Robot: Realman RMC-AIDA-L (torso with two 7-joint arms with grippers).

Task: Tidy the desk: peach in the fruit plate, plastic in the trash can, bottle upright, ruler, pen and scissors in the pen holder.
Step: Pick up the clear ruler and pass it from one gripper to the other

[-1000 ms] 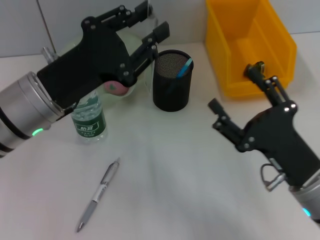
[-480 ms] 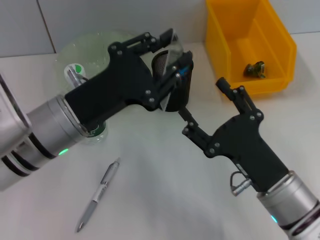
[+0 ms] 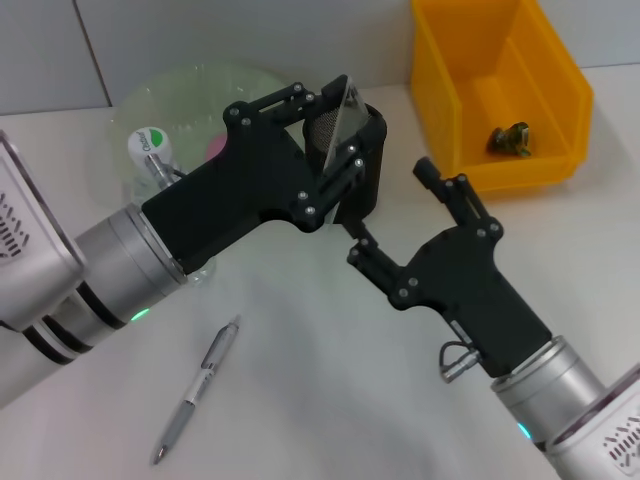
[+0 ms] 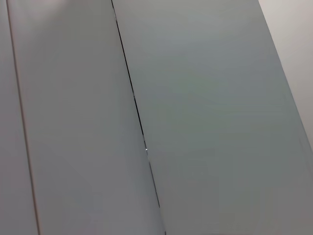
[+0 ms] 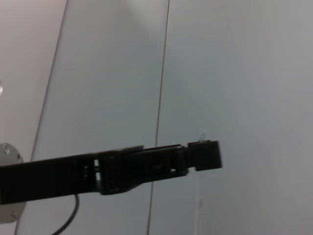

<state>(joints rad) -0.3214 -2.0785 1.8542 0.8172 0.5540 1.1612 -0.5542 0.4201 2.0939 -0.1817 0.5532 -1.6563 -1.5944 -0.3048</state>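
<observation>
Left gripper [image 3: 335, 135] hides most of pen holder [image 3: 370, 165]; bottle [image 3: 152, 150] mostly hidden.

**White table and what sits on it**

The table [image 3: 300, 400] is plain white. A silver pen [image 3: 196, 390] lies loose near the front left, angled. Behind it stands a water bottle [image 3: 152, 150], upright, beside a clear green fruit plate [image 3: 190, 95]. A black mesh pen holder [image 3: 362, 170] stands mid-back. At the back right sits a yellow bin [image 3: 500, 90].
</observation>
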